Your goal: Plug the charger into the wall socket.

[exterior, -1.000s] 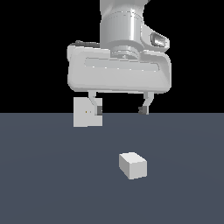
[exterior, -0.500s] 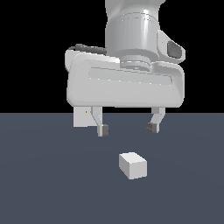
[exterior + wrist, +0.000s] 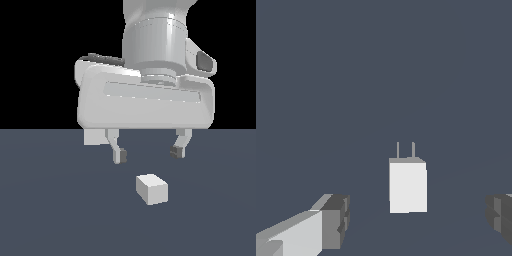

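One charger is seen nearest, lying free on the floor, two prongs counted. One gripper hangs above it, jaws spread, empty. One wall socket is largely hidden behind. Risk: an off-centre descent may knock the charger askew

Arm vertical, wrist down; claw spread wide, fingers pointing down, holding nothing.
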Available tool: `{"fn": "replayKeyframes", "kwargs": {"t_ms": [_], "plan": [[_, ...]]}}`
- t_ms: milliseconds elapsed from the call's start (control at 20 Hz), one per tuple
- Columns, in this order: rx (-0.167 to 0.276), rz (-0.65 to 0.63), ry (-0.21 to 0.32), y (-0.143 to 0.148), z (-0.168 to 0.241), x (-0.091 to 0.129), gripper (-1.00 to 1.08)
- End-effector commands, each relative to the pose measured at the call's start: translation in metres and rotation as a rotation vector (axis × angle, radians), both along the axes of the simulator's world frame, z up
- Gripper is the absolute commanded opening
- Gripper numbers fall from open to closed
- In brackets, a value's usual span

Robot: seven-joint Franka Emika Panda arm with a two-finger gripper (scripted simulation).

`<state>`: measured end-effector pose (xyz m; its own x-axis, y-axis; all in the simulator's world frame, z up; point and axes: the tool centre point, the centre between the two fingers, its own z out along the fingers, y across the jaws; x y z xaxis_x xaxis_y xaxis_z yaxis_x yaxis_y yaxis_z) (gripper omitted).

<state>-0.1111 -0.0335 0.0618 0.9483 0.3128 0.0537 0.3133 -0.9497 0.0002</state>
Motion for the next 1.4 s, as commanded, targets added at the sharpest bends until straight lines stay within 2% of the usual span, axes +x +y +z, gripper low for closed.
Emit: {"fn": "replayKeyframes", "kwargs": {"t_ms": [0, 500, 800, 850, 1350], "plan": [[0.000, 0.000, 0.000, 0.000, -0.003, 0.000, 1.00], [0.000, 0.003, -0.001, 0.000, -0.041, -0.001, 1.00], [0.000, 0.003, -0.001, 0.000, -0.050, -0.001, 1.00], [0.000, 0.003, -0.001, 0.000, -0.050, -0.001, -1.00], [0.000, 0.003, -0.001, 0.000, -0.050, -0.001, -1.00]]}}
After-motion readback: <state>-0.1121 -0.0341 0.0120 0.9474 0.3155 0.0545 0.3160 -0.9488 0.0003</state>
